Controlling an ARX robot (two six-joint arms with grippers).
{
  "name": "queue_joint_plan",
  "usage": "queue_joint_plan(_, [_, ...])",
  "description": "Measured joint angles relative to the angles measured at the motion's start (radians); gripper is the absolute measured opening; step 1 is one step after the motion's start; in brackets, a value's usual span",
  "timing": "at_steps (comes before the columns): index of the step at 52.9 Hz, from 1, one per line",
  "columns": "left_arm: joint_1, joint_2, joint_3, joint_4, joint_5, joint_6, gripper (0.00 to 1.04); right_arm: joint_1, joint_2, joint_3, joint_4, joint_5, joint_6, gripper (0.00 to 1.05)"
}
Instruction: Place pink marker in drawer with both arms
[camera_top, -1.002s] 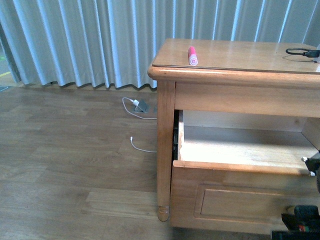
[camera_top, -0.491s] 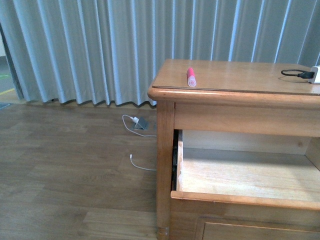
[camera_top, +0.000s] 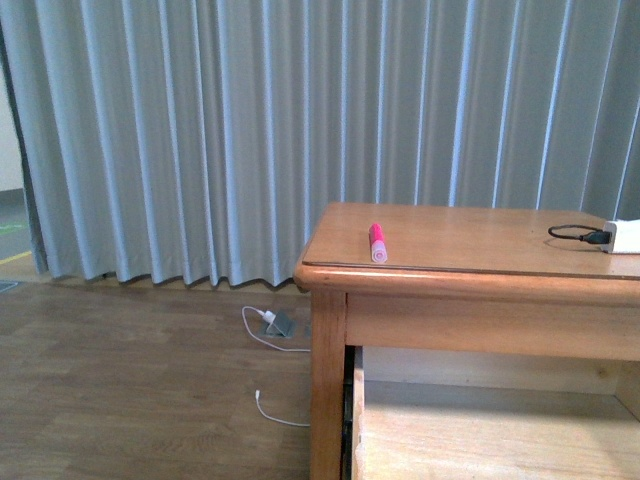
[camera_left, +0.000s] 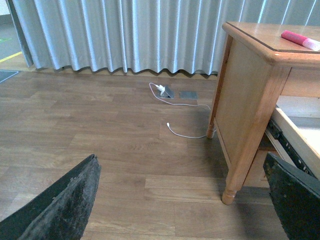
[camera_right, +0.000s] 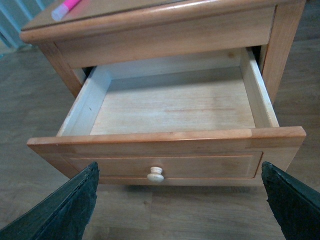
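Curtain (camera_top: 200, 140) behind; pink marker (camera_top: 377, 243) on desk (camera_top: 470, 240). Only R wrist view shows drawer (camera_right: 170, 107) knob (camera_right: 155, 174). Left pincer (camera_left: 181, 165), right pincer (camera_right: 180, 167) both spread, empty.

One pink marker (camera_top: 377, 243), one cabinet (camera_top: 328, 400), one open drawer (camera_right: 165, 136) with one knob (camera_right: 155, 174), one black cable (camera_top: 596, 238), one white box (camera_top: 626, 236), one white floor cable (camera_left: 161, 89), one curtain (camera_top: 200, 140).

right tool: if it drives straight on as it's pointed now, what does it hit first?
Most likely the front panel of the open drawer, close to its round knob. The right tool is open, and nothing shows between it and the panel. Depth is unclear from the wrist view.
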Motion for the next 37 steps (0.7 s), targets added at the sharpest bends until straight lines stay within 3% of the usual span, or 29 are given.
queue_joint_plan(37, [0.000, 0.000, 0.000, 0.000, 0.000, 0.000, 0.99, -0.033, -0.021, 0.000, -0.002, -0.005, 0.000, 0.96])
